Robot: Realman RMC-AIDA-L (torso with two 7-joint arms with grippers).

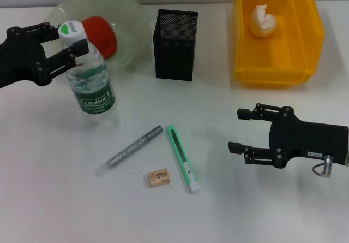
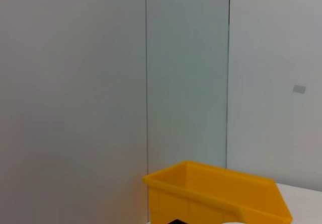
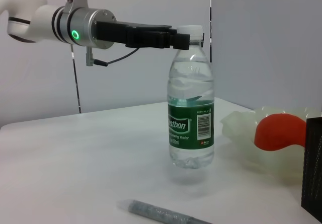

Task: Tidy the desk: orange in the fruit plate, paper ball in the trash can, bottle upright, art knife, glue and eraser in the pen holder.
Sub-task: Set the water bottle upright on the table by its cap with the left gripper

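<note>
left gripper (image 1: 68, 46) is clamped around the neck of the clear plastic water bottle (image 1: 90, 79), which is upright just beside the pale green fruit plate (image 1: 131, 30), and is moving it. right gripper (image 1: 245, 129), spread wide and empty, idles well away from the bottle, near the green art knife (image 1: 181, 156).

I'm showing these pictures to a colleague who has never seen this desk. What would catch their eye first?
Most striking is the clear plastic water bottle with the green label, upright at the left, its white-and-green cap between the fingers of the black left gripper. Next, the bright yellow plastic bin at the far right, a crumpled white paper ball inside it. Then the red-orange fruit in the pale translucent plate behind the bottle.
</note>
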